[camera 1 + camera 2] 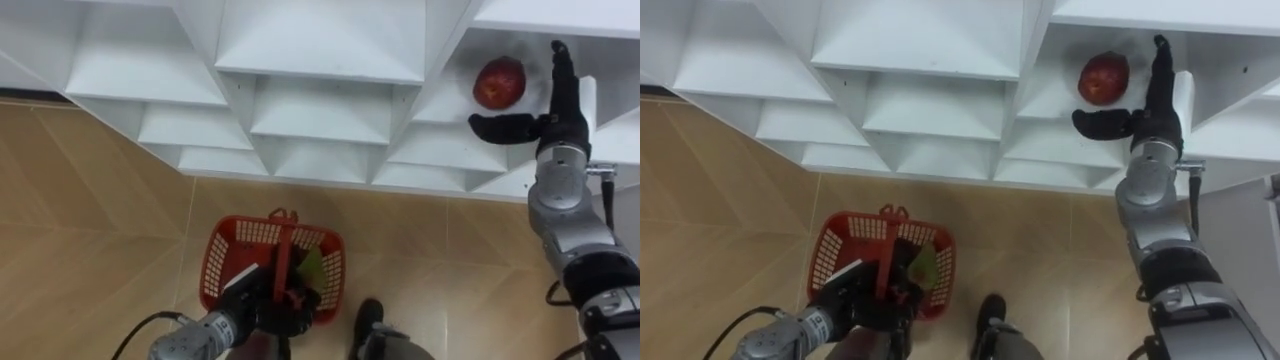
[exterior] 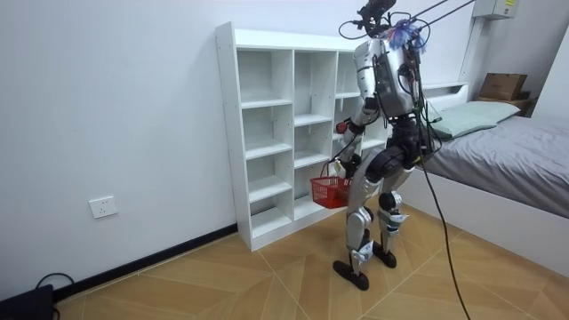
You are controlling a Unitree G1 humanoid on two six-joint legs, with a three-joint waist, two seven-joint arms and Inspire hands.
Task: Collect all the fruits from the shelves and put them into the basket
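Checking left eye view: one apple (image 1: 499, 82) in a closet (image 1: 320, 40) compartment, right hand (image 1: 548, 112) spread in same compartment, apple ungripped; risk of nudging it deeper into closet. One basket (image 1: 215, 262) below closet, left hand (image 1: 285, 310) curled round its handle (image 1: 283, 245), one green item (image 1: 311, 266) inside. Room view: basket hanging before closet; risk of clipping closet.

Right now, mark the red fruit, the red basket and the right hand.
red fruit (image 1: 499, 82): left eye view, its middle.
red basket (image 1: 213, 262): left eye view, left mesh wall.
right hand (image 1: 556, 118): left eye view, palm.
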